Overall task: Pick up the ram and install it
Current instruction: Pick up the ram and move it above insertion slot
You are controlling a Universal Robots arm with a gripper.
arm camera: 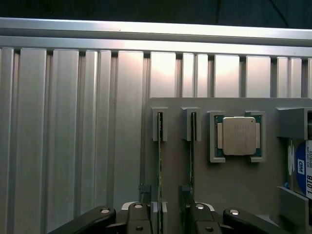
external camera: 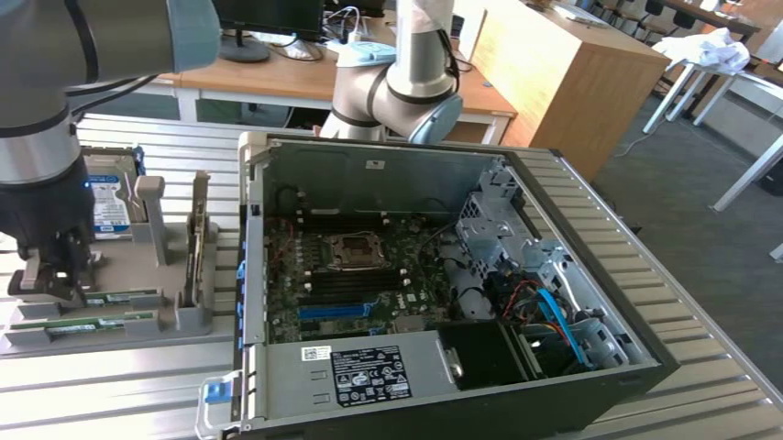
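Observation:
Two thin green sticks stand on edge in slots of a grey fixture tray [arm camera: 175,105]. The ram [arm camera: 159,161] is the one nearest the tray's edge, and in the exterior view it is the front stick [external camera: 92,323]. My gripper [arm camera: 168,217] is open and hovers over one end of the tray, its fingers [arm camera: 144,214] straddling the ram without touching it. The other green stick [arm camera: 192,156] runs under the far finger. In the exterior view my gripper [external camera: 51,286] hangs at the left, just above the tray [external camera: 171,335].
A square silver processor [arm camera: 239,135] and a blue-labelled hard drive [external camera: 108,197] sit on the same tray. The open computer case [external camera: 251,275] lies to the exterior view's right, motherboard [external camera: 355,275] exposed. A second arm [external camera: 410,82] stands behind the case on the ribbed metal table [arm camera: 63,136].

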